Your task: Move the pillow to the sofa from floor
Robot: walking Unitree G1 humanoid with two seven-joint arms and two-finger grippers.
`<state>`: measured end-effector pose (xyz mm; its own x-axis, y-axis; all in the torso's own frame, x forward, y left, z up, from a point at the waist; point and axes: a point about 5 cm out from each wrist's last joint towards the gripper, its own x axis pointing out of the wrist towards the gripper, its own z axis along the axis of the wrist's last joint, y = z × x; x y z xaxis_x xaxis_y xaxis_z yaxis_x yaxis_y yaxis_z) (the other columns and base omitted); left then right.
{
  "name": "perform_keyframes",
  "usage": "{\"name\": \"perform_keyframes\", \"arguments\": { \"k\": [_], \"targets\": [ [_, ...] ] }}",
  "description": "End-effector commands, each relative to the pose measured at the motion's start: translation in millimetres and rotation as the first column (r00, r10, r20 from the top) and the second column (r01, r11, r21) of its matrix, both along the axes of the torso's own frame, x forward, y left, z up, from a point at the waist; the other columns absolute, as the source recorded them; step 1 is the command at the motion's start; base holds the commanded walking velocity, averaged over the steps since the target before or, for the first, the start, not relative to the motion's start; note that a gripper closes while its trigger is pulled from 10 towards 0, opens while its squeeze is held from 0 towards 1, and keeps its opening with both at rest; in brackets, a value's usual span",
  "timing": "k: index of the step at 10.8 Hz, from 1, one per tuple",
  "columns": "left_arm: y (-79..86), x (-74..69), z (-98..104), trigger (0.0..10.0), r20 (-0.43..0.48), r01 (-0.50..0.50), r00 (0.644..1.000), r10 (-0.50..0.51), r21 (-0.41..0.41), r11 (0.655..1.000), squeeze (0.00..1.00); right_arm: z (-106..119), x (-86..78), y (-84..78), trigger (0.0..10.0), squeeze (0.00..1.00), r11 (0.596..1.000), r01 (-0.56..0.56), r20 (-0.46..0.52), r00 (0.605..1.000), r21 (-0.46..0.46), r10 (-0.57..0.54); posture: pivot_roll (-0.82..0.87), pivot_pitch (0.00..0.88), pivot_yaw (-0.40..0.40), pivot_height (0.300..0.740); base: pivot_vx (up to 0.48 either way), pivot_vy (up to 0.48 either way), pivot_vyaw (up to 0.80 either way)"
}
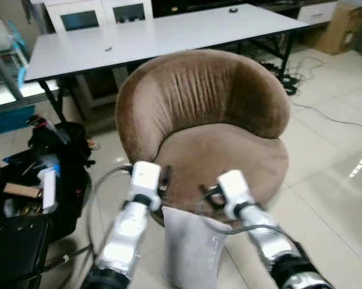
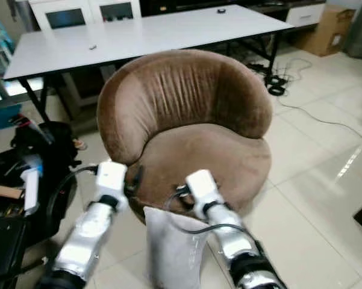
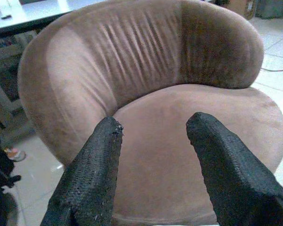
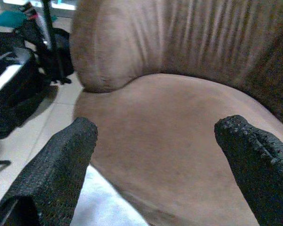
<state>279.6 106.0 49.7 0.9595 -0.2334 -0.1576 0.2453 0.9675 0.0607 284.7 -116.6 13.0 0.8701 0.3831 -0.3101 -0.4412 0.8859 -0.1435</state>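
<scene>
Both arms are poised open above the grey pillow (image 2: 171,250), apparently upright, before the sofa (image 2: 187,132).

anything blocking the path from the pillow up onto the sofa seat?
Nothing visible. The pillow stands on the floor against the front of the brown sofa, whose seat is bare. Both the left gripper and right gripper are open, poised at the seat's front edge just above the pillow.

There is one round brown soft chair (image 1: 217,132). One light grey pillow (image 1: 190,247) stands on the floor. One long white surface (image 1: 162,36) is behind the chair. There are two end effectors, left (image 3: 153,136) and right (image 4: 155,141), and one brown cardboard box (image 1: 343,27).
</scene>
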Motion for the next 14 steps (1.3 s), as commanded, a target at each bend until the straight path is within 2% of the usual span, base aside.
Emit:
{"name": "perform_keyframes", "arguments": {
  "k": [1,5,10,14],
  "targets": [
    [13.8,0.4,-3.0,10.0,-0.019,-0.044,0.999,0.044,0.012,0.999,0.00,4.4,2.1,13.1,10.0,0.00,0.999,-0.029,0.010,1.000,0.025,0.029,-0.11,0.000,0.053,0.727,0.000,0.000,0.00],
    [15.2,1.8,0.4,10.0,0.003,-0.052,0.999,0.052,0.000,0.999,0.00,4.4,2.3,12.7,10.0,0.00,0.999,-0.030,0.009,1.000,0.021,0.030,-0.11,0.000,0.053,0.727,0.000,0.000,0.00],
    [18.2,1.2,-1.3,10.0,-0.013,-0.072,0.997,0.072,-0.026,0.997,0.00,4.8,1.3,12.2,10.0,0.00,0.999,-0.034,0.018,0.999,0.026,0.034,-0.11,0.000,0.053,0.727,0.374,0.000,0.00],
    [18.7,0.8,-3.0,10.0,-0.016,-0.078,0.997,0.078,0.003,0.997,0.00,8.2,1.7,13.2,10.0,0.00,0.998,-0.051,0.048,0.998,0.035,0.050,-0.11,0.000,0.051,0.727,0.000,0.000,0.00]
  ]
}}
